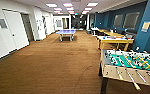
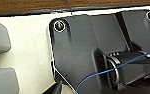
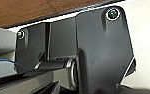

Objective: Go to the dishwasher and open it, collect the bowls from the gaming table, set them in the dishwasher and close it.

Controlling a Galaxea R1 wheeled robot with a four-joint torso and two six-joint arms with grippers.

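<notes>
The gaming table [image 1: 114, 43], with a white top and yellow sides, stands on the right by the blue wall, some way ahead of me. Small blue and pale shapes [image 1: 109, 37] lie on its top; they are too blurred to tell apart as bowls. The dishwasher is out of view. In both wrist views the dark plate of each arm rests against my white body, with brown floor beyond.
A green table-football table [image 1: 121, 73] with rods stands close at the right front. A blue table-tennis table [image 1: 66, 32] sits far down the room's middle. White doors [image 1: 14, 30] line the left wall. Wide brown floor [image 1: 53, 65] runs ahead.
</notes>
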